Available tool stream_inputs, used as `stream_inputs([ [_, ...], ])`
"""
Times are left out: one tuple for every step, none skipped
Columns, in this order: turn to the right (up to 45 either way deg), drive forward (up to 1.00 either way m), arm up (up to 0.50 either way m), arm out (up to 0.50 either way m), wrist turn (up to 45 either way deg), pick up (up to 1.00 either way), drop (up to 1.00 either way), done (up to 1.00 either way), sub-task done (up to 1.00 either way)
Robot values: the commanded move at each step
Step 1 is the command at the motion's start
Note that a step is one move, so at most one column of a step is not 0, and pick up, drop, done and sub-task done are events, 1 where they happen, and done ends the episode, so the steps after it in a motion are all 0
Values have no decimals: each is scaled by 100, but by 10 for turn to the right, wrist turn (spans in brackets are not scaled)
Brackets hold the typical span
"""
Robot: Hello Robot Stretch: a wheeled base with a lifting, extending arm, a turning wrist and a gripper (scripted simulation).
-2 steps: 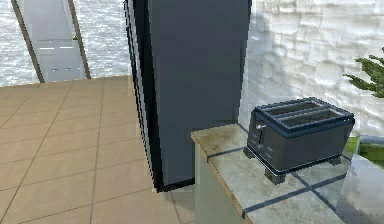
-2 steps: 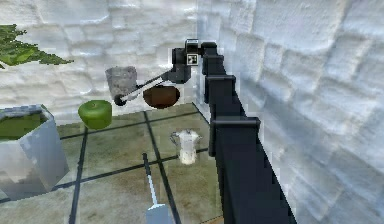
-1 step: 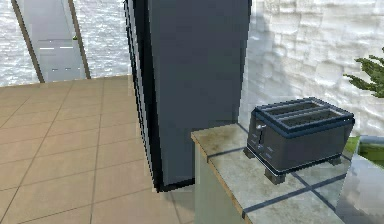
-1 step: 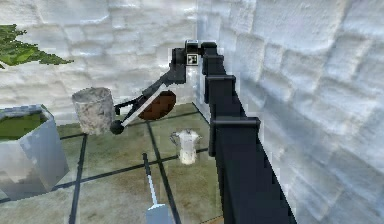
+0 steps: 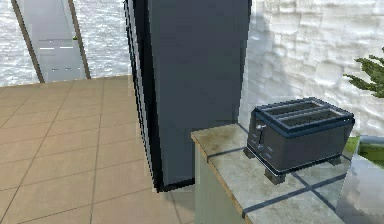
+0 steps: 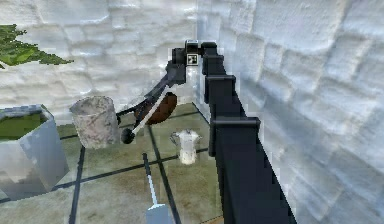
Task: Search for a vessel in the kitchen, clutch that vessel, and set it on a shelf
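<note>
A grey, rough, pot-like vessel (image 6: 95, 121) stands on the tiled countertop (image 6: 110, 180). The dark arm (image 6: 230, 130) rises from the arm side view's bottom edge. From its far end my gripper (image 6: 130, 128) slants down toward the left. The fingers end right beside the grey vessel, so I cannot tell whether the gripper holds anything. A dark brown rounded thing (image 6: 166, 103) sits close against the gripper's body; what it is cannot be made out.
A small white shaker (image 6: 186, 147) and a pale utensil (image 6: 152, 195) lie on the counter. A grey planter (image 6: 25, 145) holds greenery at the left. Ahead, a dark toaster (image 5: 300, 135) sits on the counter (image 5: 225, 150) beside a tall dark fridge (image 5: 190, 80). Tiled floor (image 5: 70, 150) leads to a door (image 5: 52, 40).
</note>
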Motion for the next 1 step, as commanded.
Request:
stream_inputs([
  [0, 0, 0, -46, 0, 0, 0, 0, 0],
])
